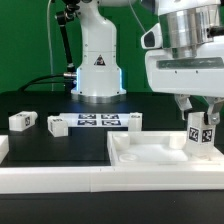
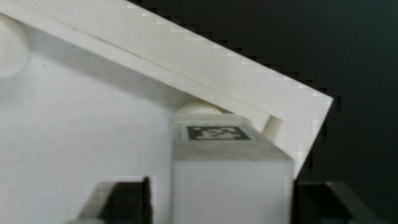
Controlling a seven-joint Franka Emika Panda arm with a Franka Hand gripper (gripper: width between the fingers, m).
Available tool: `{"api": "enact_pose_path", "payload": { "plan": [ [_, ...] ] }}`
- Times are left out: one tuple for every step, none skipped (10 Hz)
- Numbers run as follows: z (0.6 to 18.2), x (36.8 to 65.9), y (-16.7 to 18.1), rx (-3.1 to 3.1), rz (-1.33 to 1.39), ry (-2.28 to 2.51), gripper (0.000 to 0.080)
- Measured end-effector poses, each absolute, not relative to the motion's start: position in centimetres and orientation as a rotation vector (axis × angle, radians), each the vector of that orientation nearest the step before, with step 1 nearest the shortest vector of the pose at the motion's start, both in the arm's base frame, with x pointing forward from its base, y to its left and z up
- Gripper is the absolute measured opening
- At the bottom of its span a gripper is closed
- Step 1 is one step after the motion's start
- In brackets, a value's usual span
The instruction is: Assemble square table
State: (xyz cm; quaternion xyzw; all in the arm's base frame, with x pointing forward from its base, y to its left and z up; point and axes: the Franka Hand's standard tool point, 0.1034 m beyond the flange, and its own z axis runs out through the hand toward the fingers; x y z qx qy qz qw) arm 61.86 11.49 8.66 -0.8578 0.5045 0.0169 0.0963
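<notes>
The square table's white tray-like top (image 1: 150, 160) lies at the exterior view's lower right. One tagged white leg (image 1: 200, 140) stands upright in its corner at the exterior view's right. My gripper (image 1: 200, 122) hangs straight over that leg, one finger on each side. In the wrist view the leg (image 2: 222, 150) stands against the raised rim of the top (image 2: 89, 120), between the two dark fingers (image 2: 121, 200) of my gripper (image 2: 222, 205). A gap shows between one finger and the leg, so the jaws stand open around it.
Three loose tagged legs lie on the black surface: one (image 1: 22, 121) at the exterior view's far left, one (image 1: 57, 125) beside it, one (image 1: 133, 122) near the middle. The marker board (image 1: 97, 122) lies before the robot base (image 1: 97, 65). A white rail (image 1: 50, 178) edges the front.
</notes>
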Motion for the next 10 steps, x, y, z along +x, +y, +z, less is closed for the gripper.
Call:
{"api": "enact_pose_path", "payload": {
  "plan": [
    [8.7,61.92,11.39,-2.574,0.042,1.436,0.0513],
    [8.7,61.93,11.4,-2.645,0.026,1.299,0.0626],
    [8.72,61.94,11.45,-2.705,0.012,1.17,0.0626],
    [8.7,61.93,11.42,-2.748,0.001,1.065,0.0645],
    [8.7,61.93,11.43,-2.771,-0.005,1.003,0.0645],
    [8.69,61.93,11.41,-2.818,-0.02,0.865,0.0649],
    [8.69,61.93,11.41,-2.849,-0.031,0.757,0.0649],
    [8.69,61.92,11.44,-2.872,-0.039,0.688,0.0649],
    [8.71,61.93,11.6,-2.947,-0.069,0.482,0.0649],
    [8.69,62.05,11.68,-2.99,-0.102,0.308,0.0649]
  ]
}}
